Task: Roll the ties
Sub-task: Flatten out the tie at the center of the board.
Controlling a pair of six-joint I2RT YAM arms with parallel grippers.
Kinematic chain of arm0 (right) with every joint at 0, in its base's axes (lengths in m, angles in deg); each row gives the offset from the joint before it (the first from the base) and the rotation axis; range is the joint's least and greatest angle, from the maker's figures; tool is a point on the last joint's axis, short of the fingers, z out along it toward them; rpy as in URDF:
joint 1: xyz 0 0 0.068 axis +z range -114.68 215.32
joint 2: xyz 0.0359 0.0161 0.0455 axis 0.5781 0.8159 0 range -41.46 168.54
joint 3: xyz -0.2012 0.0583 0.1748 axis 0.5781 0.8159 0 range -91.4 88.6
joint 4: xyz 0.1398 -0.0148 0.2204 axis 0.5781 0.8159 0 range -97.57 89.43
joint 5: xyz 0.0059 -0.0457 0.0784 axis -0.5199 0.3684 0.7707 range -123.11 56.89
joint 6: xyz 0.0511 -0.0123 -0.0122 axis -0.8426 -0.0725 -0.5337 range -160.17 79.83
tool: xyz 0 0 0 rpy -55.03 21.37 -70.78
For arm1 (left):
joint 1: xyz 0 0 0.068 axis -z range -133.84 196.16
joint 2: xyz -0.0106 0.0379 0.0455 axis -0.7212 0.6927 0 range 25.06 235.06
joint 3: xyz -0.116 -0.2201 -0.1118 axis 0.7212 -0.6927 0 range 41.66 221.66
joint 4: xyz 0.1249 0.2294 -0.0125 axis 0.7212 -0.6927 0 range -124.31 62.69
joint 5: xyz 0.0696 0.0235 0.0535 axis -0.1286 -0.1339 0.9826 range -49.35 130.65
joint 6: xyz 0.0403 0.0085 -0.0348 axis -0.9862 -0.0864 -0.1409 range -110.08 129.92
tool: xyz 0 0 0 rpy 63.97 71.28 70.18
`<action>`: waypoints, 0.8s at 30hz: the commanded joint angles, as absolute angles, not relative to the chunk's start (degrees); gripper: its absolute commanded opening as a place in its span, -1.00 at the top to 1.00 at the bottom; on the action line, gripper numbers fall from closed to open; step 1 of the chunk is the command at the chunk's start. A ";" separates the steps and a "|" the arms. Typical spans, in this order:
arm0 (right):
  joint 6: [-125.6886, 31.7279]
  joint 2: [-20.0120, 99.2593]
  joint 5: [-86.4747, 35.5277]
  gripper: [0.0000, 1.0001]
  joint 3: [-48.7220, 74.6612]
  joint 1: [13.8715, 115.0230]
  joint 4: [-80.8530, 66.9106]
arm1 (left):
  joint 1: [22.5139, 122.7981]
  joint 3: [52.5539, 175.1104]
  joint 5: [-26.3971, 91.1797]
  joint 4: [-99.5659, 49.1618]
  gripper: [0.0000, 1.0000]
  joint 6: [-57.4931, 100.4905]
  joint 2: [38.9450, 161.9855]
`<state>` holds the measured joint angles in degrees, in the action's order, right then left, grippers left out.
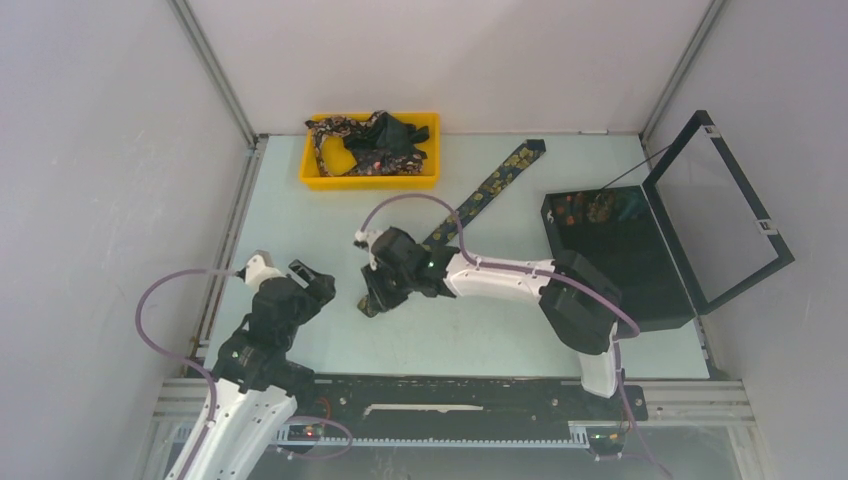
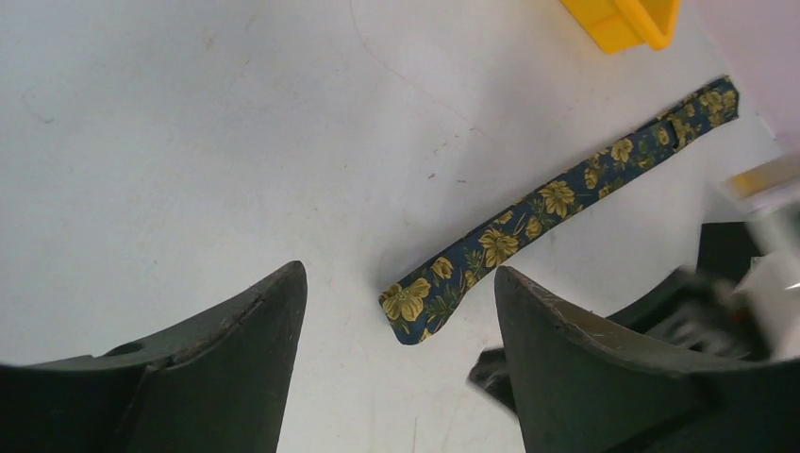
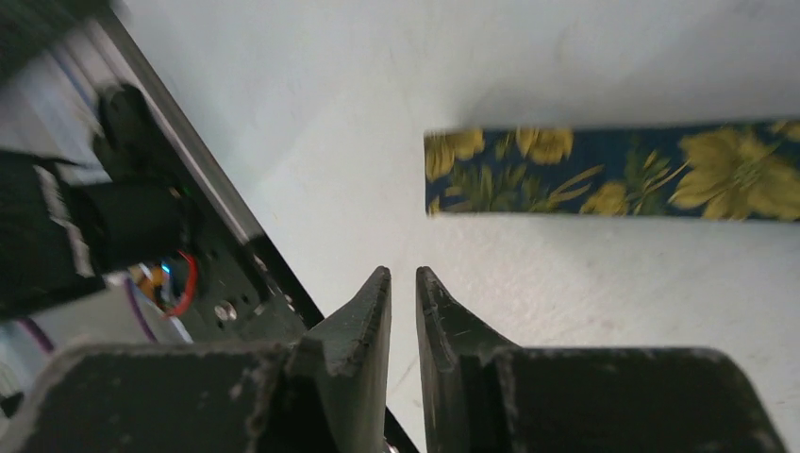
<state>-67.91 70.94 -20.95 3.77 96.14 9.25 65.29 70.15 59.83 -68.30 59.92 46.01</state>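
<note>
One tie (image 1: 495, 185), dark navy with yellow flowers, lies flat and diagonal on the table, from the back centre toward the middle. My right gripper (image 1: 375, 290) hangs over its near end. In the right wrist view the jaws (image 3: 404, 274) are nearly closed with nothing between them, and the tie's end (image 3: 613, 170) lies just ahead, untouched. My left gripper (image 1: 310, 285) is open and empty to the left. In its wrist view the tie's end (image 2: 415, 302) lies between the open fingertips (image 2: 398, 267), farther off. More ties (image 1: 375, 140) lie heaped in the yellow tray.
The yellow tray (image 1: 370, 182) stands at the back, left of centre; its corner shows in the left wrist view (image 2: 627, 19). A black hinged box (image 1: 620, 260) with its lid (image 1: 720, 210) open stands at the right, with patterned fabric (image 1: 590, 205) inside at the back.
</note>
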 commanded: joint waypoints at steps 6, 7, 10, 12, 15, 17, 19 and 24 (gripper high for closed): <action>-65.99 68.04 -24.00 0.63 11.43 98.82 0.61 | 65.00 68.88 59.39 -66.87 -0.58 60.34 42.64; -65.89 68.13 -24.48 0.63 11.39 98.82 0.34 | 64.97 68.78 59.32 -66.81 -0.58 60.44 42.49; -65.53 67.79 -26.10 0.63 11.28 98.49 -0.67 | 65.06 67.95 58.78 -66.27 -0.58 60.63 42.29; -65.75 67.43 -25.86 0.63 11.33 97.96 -2.05 | 65.05 67.33 58.23 -65.71 -0.58 60.63 42.44; -67.26 67.94 -24.00 0.63 10.06 96.05 -2.69 | 65.05 66.58 58.06 -64.79 -0.58 60.72 43.21; -68.61 69.33 -22.00 0.64 8.27 94.60 -2.12 | 65.06 66.37 58.27 -64.64 -0.58 60.88 43.93; -69.55 71.45 -18.66 0.65 6.11 93.56 -1.55 | 65.05 66.36 58.36 -64.49 -0.58 60.90 44.63; -71.41 75.64 -13.57 0.67 3.00 92.55 -1.64 | 65.12 66.27 58.42 -64.58 -0.58 60.98 44.38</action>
